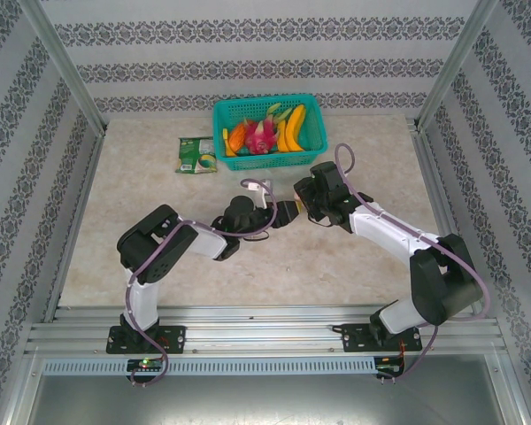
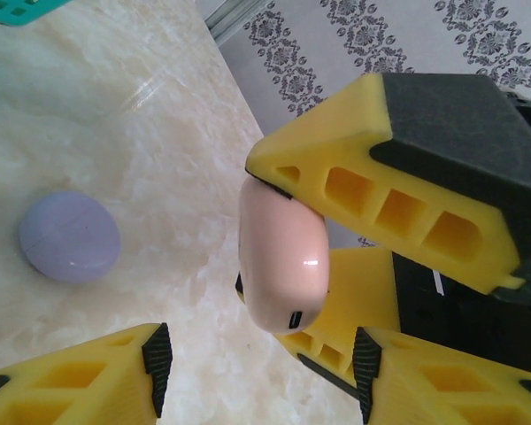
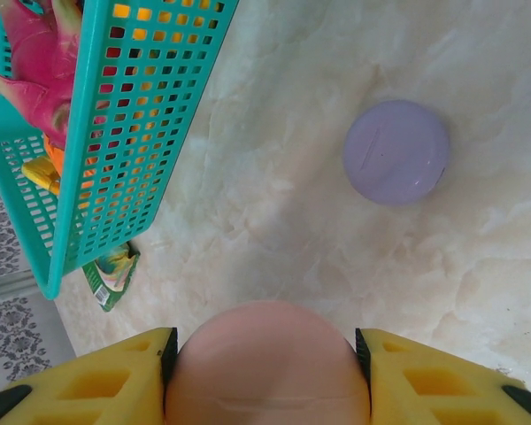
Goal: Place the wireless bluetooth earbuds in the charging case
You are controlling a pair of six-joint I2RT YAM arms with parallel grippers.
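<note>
A round pink charging case (image 3: 265, 372) hangs above the table, closed, with my right gripper (image 3: 265, 354) shut on its two sides. In the left wrist view the same pink case (image 2: 283, 257) sits edge-on between the right gripper's yellow fingers (image 2: 380, 177), port end down. My left gripper (image 2: 262, 372) is just below that end, jaws apart, touching nothing. A closed lilac charging case (image 3: 396, 150) lies flat on the marble table (image 2: 69, 237). In the top view the left gripper (image 1: 273, 215) (image 1: 292, 211) and the right gripper meet at mid-table. The earbuds are out of view.
A teal basket (image 1: 248, 104) of toy fruit stands at the back of the table, its mesh wall (image 3: 115, 115) close to the right wrist. A green packet (image 1: 196, 154) lies left of it. Metal frame posts and patterned walls ring the table.
</note>
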